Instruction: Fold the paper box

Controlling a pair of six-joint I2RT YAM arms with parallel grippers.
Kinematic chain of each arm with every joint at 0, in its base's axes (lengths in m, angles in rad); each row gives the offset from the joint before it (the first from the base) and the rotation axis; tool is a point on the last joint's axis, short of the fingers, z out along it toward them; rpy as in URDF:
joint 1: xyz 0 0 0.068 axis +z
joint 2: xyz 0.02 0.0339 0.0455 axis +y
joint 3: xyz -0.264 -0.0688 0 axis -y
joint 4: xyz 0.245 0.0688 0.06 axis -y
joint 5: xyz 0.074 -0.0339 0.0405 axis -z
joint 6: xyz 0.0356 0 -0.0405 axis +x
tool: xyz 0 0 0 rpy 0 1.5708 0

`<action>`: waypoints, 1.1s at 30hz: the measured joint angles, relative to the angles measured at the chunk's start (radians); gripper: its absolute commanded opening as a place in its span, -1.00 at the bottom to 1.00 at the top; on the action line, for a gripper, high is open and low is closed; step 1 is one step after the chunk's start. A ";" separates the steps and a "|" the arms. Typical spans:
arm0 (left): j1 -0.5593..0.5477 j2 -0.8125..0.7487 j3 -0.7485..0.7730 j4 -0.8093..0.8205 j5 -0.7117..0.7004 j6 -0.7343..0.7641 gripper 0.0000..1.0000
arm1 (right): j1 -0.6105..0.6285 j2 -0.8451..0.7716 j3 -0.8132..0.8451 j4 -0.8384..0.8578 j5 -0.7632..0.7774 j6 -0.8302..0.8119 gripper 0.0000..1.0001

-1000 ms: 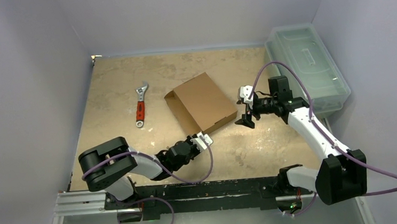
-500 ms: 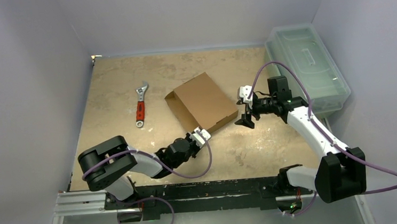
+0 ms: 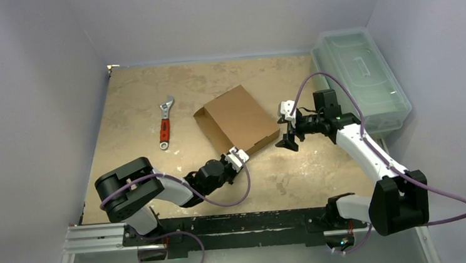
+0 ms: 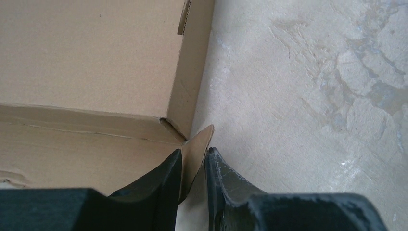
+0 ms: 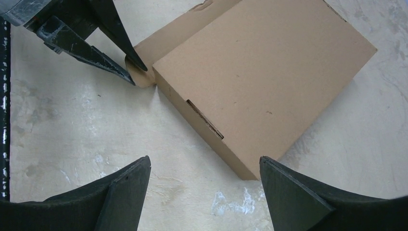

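Box: brown box (image 3: 237, 120) lies at an angle mid-counter (image 3: 140, 101), flat panel up.
Left tool: the left tool (image 4: 192, 153) is low at the box's near corner, fingers slightly apart around a small tab (image 4: 198, 144) that sticks out there.
Right tool: the right tool (image 3: 288, 134) has its fingers wide apart, holds nothing, and is just beside the box's right side, not touching.
Wrench: the wrench (image 3: 166, 129) lies left of the box, apart.
Bin: the bin (image 3: 361, 77) is at the far right.

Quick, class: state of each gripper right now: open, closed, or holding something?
Left gripper: slightly open, around the corner tab of the box.
Right gripper: open, holding nothing.
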 measured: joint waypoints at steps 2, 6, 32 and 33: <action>0.000 0.006 0.003 0.011 0.005 -0.005 -0.60 | 0.000 0.003 0.000 0.000 0.000 0.003 0.73; 0.002 0.012 0.003 0.026 0.004 -0.024 -0.83 | 0.000 0.012 0.000 0.000 -0.001 0.008 0.73; 0.015 0.013 -0.005 0.055 -0.001 -0.103 -1.00 | 0.000 0.061 -0.006 0.086 0.053 0.161 0.70; 0.015 0.013 -0.008 0.060 -0.002 -0.104 -1.00 | 0.000 0.067 -0.008 0.093 0.057 0.176 0.69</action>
